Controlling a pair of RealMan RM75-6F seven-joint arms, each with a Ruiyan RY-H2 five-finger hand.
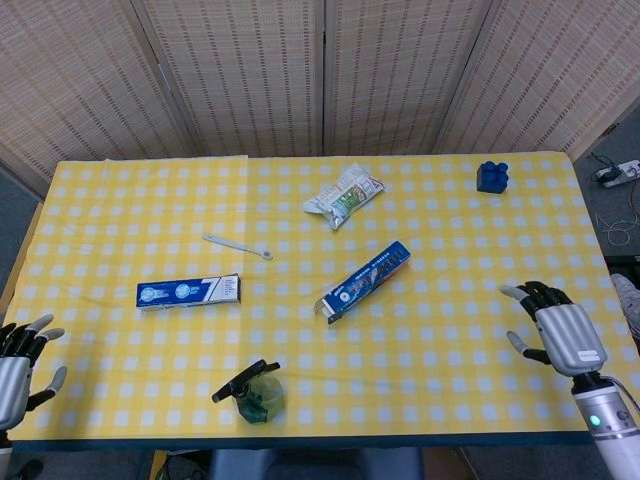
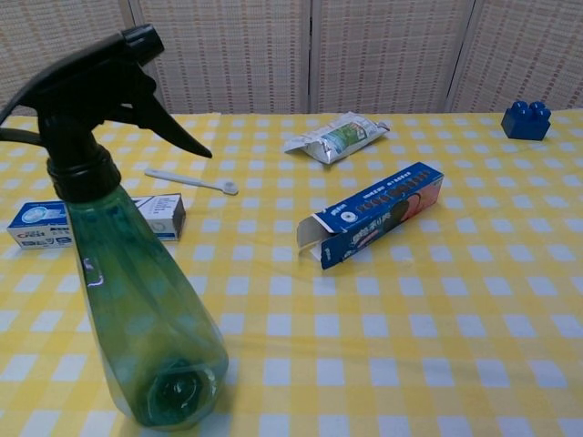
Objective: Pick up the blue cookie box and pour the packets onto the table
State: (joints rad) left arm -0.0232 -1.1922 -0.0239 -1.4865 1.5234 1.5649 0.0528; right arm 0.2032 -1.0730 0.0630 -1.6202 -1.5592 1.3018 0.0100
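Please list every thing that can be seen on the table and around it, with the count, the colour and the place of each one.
cookie box: 1, blue, middle of the table, lying flat, near end flap open.
toothpaste box: 1, blue and white, left of the cookie box.
spray bottle: 1, green with black trigger head, near edge.
plastic spoon: 1, white, behind the toothpaste box.
snack packet: 1, silver and green, far middle.
toy brick: 1, blue, far right corner.
tablecloth: 1, yellow and white check.
folding screen: 1, beige, behind the table.
left hand: open, near left corner.
right hand: open, near right.
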